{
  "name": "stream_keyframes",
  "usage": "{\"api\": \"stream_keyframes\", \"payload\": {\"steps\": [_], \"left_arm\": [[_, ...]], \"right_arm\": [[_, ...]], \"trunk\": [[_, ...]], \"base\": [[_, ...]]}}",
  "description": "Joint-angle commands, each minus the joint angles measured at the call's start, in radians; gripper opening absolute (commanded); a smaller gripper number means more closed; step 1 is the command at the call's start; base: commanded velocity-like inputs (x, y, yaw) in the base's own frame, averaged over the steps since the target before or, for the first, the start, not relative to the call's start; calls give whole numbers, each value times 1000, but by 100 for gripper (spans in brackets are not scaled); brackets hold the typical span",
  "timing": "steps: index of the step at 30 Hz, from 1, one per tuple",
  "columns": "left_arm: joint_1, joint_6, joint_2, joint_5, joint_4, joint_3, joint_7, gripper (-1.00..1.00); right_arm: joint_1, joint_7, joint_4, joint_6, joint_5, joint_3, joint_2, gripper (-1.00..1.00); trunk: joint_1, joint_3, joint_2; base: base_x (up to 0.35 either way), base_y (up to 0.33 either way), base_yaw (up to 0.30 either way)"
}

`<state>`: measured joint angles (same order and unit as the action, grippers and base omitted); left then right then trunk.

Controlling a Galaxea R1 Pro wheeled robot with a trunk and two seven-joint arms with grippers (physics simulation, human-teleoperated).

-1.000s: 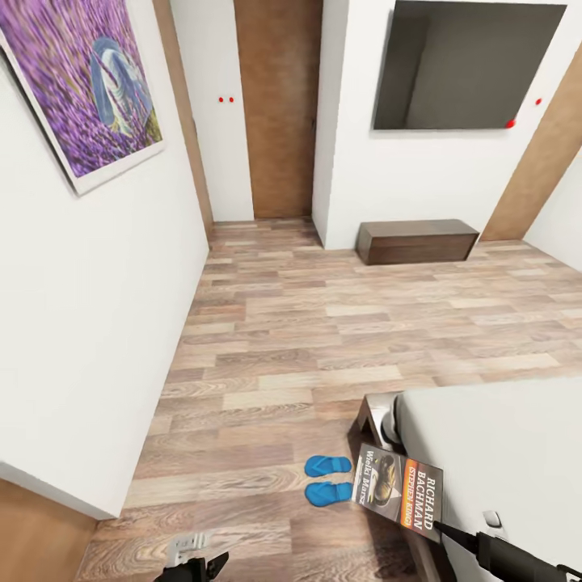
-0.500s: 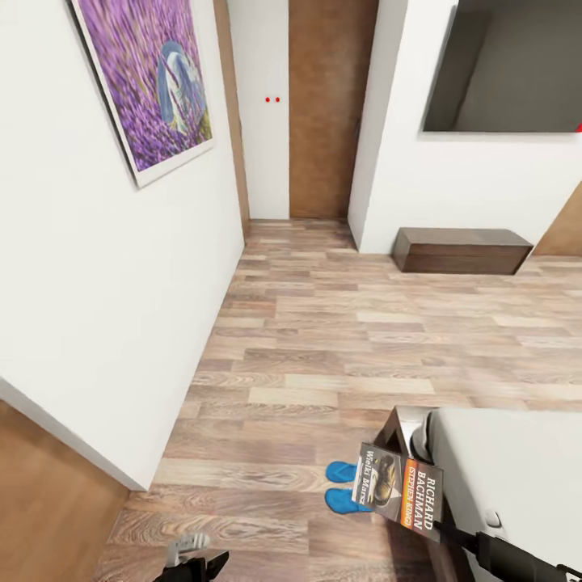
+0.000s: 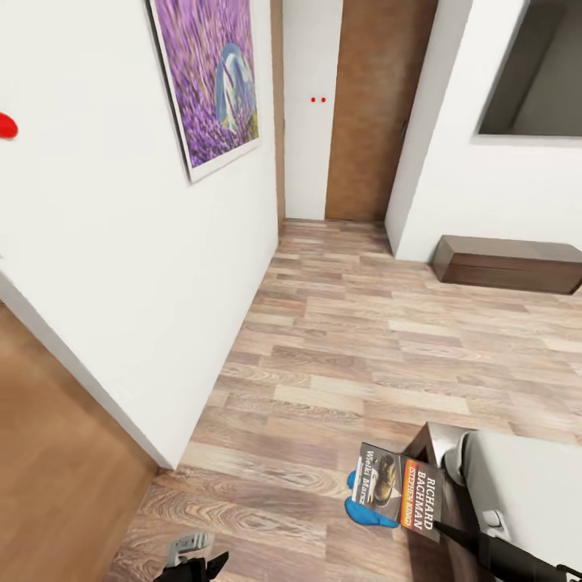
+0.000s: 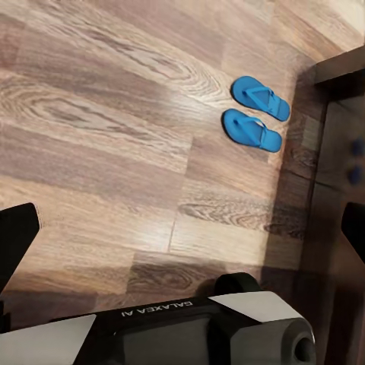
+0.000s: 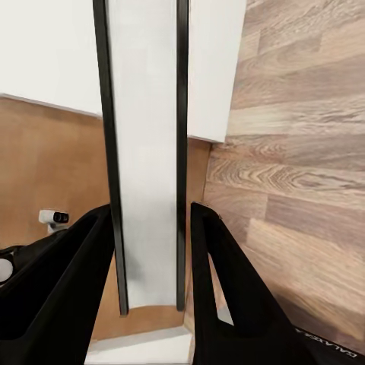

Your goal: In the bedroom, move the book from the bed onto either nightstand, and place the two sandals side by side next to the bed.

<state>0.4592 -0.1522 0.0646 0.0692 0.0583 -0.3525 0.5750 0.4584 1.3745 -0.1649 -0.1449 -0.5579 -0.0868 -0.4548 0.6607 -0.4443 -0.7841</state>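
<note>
head view: at the bottom edge the left gripper (image 3: 196, 558) hangs over the wood-plank floor (image 3: 339, 339), its opening unclear; two bright-blue sandals (image 4: 257, 114) lie side by side beside the grey-mattress bed (image 3: 525, 485); the right gripper (image 5: 148, 251) clamps the thin orange-banded paperback book (image 3: 402, 487) upright.

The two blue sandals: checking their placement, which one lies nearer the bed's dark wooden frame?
In the left wrist view, the flat bright-blue sandal closer to the dark-brown bed frame; the other sandal lies beside it.
</note>
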Motion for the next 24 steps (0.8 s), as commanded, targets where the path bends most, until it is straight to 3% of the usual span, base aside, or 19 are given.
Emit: {"api": "stream_keyframes", "payload": {"steps": [1,11,24], "left_arm": [[1,-6,1,7,-2,-6,2,100],[1,-6,1,7,-2,-6,2,100],[1,-6,1,7,-2,-6,2,100]], "right_arm": [[0,2,-1,-10,-11,-5,-1,-100],[0,3,-1,-10,-11,-5,-1,-100],[0,5,-1,-9,-10,-5,-1,-100]], "trunk": [[0,-1,-1],[0,-1,-1],[0,7,-1]], "base": [[0,0,293],[0,0,278],[0,0,26]]}}
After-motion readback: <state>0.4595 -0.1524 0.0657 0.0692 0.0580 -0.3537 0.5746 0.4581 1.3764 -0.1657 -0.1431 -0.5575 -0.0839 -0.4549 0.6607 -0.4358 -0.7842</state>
